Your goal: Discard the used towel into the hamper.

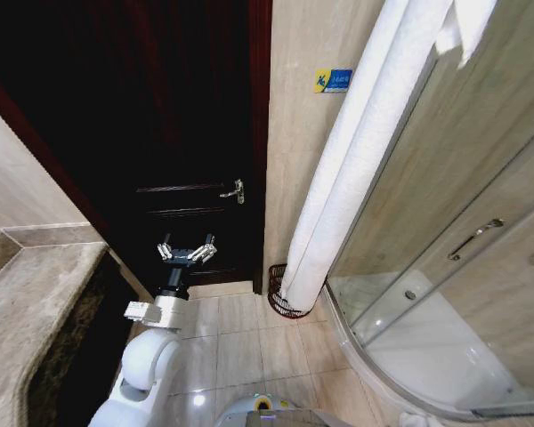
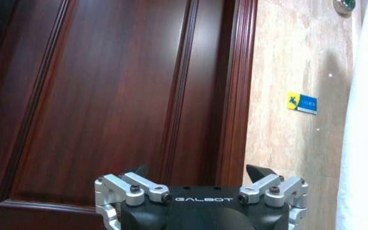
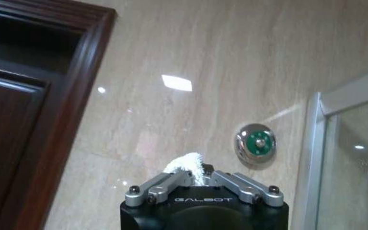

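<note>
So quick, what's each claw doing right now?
Left claw: open, holding nothing, near the door.
Right claw: closed on the white towel.

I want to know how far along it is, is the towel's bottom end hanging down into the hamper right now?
No: in the head view the towel hangs down with its lower end in front of the hamper.

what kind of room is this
Most likely a bathroom: a curved glass shower enclosure, a long white towel hanging over a hamper, tiled floor, and a stone counter.
</note>
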You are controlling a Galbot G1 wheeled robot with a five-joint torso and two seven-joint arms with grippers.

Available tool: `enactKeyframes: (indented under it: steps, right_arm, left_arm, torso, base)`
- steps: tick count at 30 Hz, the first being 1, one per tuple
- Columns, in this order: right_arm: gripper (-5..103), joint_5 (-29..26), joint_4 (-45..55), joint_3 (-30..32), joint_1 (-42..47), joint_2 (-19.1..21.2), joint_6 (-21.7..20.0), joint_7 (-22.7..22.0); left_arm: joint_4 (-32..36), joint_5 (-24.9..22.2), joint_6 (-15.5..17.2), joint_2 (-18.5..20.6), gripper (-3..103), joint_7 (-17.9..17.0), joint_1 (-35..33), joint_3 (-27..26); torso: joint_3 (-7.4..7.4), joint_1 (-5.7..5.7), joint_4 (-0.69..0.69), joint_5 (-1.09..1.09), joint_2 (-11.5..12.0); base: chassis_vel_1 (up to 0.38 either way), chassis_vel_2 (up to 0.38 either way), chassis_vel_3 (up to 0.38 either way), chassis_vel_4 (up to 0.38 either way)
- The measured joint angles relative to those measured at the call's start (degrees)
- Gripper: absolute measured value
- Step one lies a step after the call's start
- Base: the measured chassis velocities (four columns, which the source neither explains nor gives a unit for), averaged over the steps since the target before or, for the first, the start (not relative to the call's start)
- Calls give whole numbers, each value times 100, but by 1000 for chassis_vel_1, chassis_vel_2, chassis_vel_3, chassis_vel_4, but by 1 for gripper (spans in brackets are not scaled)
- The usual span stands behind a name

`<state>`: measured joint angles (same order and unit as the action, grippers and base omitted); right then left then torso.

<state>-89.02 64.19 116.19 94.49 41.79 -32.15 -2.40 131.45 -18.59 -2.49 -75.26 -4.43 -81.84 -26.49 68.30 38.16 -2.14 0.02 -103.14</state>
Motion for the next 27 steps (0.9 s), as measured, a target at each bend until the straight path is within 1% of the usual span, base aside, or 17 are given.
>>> enactKeyframes:
  steps: [6, 10, 11, 13, 14, 15, 17, 19, 20, 21, 24, 25, 27]
  right_arm:
    - [1, -92, -290, -38, 64, 116, 29, 83]
    - [1, -115, -650, -71, 76, 338, 74, 202]
    - [1, -115, -650, -71, 76, 338, 74, 202]
    - [1, -74, -977, -78, 76, 600, 82, 306]
    - [1, -74, -977, -78, 76, 600, 82, 306]
    - [1, -33, -1160, -85, 77, 717, 88, 361]
    - [1, 26, -1604, -122, 136, 1009, 103, 446]
    - [1, 30, -1726, -132, 180, 1088, 104, 458]
    - [1, 24, -1826, -133, 237, 1161, 108, 469]
    - [1, 24, -1826, -133, 237, 1161, 108, 469]
    - [1, 15, -2145, -145, 397, 1367, 203, 494]
    - [1, 15, -2145, -145, 397, 1367, 203, 494]
    - [1, 51, -2465, -171, 452, 1517, 257, 594]
  left_arm:
    - [0, 0, 0, 0, 100, 0, 0, 0]
    - [0, 0, 0, 0, 100, 0, 0, 0]
    - [0, 0, 0, 0, 100, 0, 0, 0]
    - [0, 0, 0, 0, 100, 0, 0, 0]
    - [0, 0, 0, 0, 100, 0, 0, 0]
    - [0, 0, 0, 0, 100, 0, 0, 0]
    - [0, 0, 0, 0, 100, 0, 0, 0]
    - [0, 0, 0, 0, 100, 0, 0, 0]
    - [0, 0, 0, 0, 100, 0, 0, 0]
    - [0, 0, 0, 0, 100, 0, 0, 0]
    - [0, 0, 0, 0, 100, 0, 0, 0]
    - [0, 0, 0, 0, 100, 0, 0, 0]
    - [0, 0, 0, 0, 100, 0, 0, 0]
  torso:
    - [-4, -6, 1, -2, 3]
    - [-11, -12, 1, -1, 18]
    - [-11, -12, 1, -1, 18]
    - [-15, -16, 1, -2, 27]
    - [-15, -16, 1, -2, 27]
    - [-17, -18, 0, -6, 30]
    - [-22, -22, 1, -7, 36]
    - [-24, -24, 0, -6, 38]
    - [-24, -25, 0, 0, 42]
    - [-24, -25, 0, 0, 42]
    - [-27, -25, 0, 0, 50]
    - [-27, -25, 0, 0, 50]
    - [-29, -28, 0, -3, 53]
  base:
    - [0, 0, 0, 0]
    - [0, 0, 0, 0]
    - [0, 0, 0, 0]
    - [0, 0, 0, 0]
    - [0, 0, 0, 0]
    - [0, 0, 0, 0]
    - [0, 0, 0, 0]
    - [0, 0, 0, 0]
    - [0, 0, 0, 0]
    - [0, 0, 0, 0]
    - [0, 0, 0, 0]
    - [0, 0, 0, 0]
    - [0, 0, 0, 0]
